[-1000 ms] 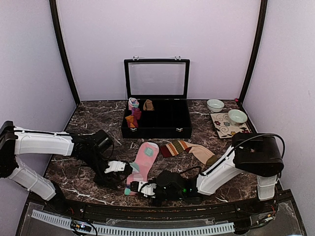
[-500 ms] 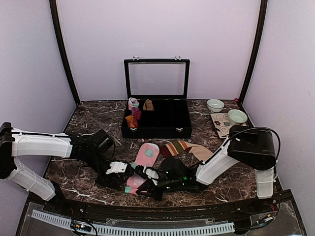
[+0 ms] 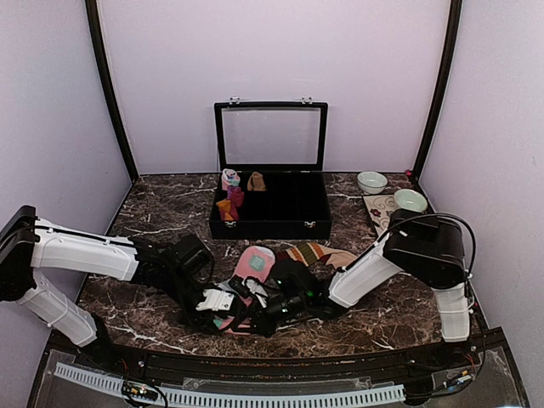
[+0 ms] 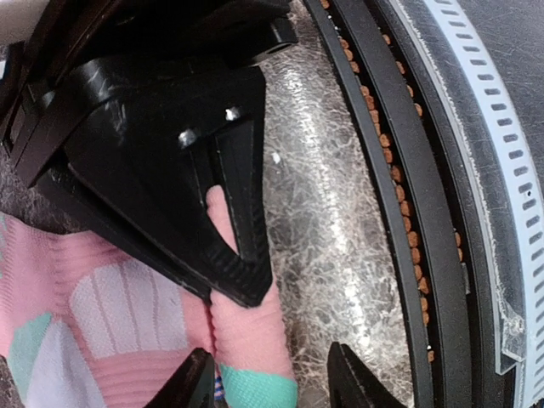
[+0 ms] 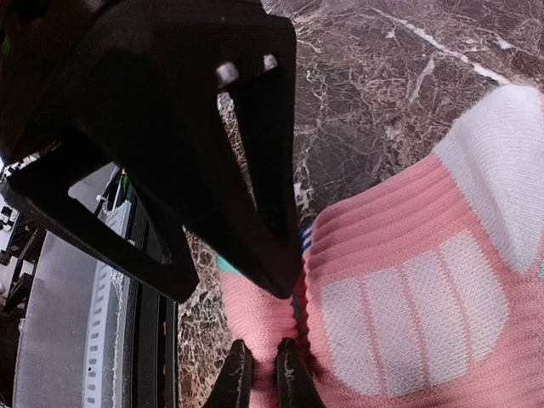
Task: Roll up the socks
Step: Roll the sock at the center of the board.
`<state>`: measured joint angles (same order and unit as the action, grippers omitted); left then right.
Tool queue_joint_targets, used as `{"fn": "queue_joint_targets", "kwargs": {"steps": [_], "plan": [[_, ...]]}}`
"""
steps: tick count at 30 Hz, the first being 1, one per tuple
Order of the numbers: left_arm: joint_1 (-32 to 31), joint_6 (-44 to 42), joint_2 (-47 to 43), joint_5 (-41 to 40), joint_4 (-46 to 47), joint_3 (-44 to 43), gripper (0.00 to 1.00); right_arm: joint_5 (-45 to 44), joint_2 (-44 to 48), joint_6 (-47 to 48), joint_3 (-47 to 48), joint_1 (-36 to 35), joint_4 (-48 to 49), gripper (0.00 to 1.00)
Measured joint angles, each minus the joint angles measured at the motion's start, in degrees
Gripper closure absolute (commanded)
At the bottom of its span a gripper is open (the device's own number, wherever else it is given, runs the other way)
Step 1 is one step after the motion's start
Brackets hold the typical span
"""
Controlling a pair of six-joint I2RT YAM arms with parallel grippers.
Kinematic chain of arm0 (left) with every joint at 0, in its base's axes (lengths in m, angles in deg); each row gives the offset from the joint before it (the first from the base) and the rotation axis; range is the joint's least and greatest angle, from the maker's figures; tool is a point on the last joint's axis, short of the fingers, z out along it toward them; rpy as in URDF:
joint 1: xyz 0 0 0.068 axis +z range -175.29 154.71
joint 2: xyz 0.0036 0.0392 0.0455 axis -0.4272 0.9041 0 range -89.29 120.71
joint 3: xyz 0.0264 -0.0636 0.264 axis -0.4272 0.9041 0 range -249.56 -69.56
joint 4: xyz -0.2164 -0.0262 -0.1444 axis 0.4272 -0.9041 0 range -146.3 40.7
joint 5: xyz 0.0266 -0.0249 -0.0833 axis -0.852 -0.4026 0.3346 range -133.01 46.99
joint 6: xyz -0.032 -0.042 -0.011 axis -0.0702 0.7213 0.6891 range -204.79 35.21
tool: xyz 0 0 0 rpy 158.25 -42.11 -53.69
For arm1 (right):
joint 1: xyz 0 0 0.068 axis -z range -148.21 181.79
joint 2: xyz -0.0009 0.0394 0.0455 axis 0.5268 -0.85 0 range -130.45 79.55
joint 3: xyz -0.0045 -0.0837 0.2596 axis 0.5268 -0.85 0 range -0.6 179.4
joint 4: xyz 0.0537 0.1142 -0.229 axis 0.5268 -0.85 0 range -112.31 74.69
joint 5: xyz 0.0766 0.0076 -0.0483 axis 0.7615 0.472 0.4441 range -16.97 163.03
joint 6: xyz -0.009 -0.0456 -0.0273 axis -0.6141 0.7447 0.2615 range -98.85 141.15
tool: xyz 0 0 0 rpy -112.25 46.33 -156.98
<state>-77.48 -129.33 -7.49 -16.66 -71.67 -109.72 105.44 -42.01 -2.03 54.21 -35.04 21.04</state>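
Pinching a fold of the pink sock (image 5: 399,297), the right tool (image 5: 262,364) has its fingers drawn almost together, with pink knit bunched at their tips. The left tool (image 4: 270,384) stands partly wide, one finger on either side of that sock's mint-banded end. One finger looks to be just against the fabric, though the picture's lower edge cuts it off and I cannot be sure it touches. A gap shows between the sock and the other finger.

From above, both tools meet over the sock's near end, close to the front edge of the marble bench (image 3: 153,212). The pink sock lies flat and runs away from them toward the open black case (image 3: 272,226). The striped sock (image 3: 308,252) lies just right of the pink sock's far end, partly under the right arm. Small rolled bundles (image 3: 229,197) sit in the case's left compartments. At the far right, one bowl (image 3: 410,201) rests on a patterned plate (image 3: 384,223) and another bowl (image 3: 371,182) stands beside it.
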Motion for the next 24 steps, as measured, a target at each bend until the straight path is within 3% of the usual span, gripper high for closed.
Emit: {"fn": "queue_joint_targets", "kwargs": {"steps": [13, 20, 24], "plan": [[-1.73, 0.07, 2.97, -5.07, 3.58, -0.02, 0.58, 1.05, -0.57, -5.81, 0.39, 0.5, 0.07, 1.0], [-1.73, 0.81, 1.31, -5.42, -0.5, -4.04, 0.56, 2.78, -1.18, -6.82, 1.31, 1.22, -0.79, 1.0], [-2.12, 1.09, 0.33, -4.28, -1.51, -4.55, 0.64, 4.09, -1.42, -7.43, 2.1, 1.75, -2.16, 1.0]]}}
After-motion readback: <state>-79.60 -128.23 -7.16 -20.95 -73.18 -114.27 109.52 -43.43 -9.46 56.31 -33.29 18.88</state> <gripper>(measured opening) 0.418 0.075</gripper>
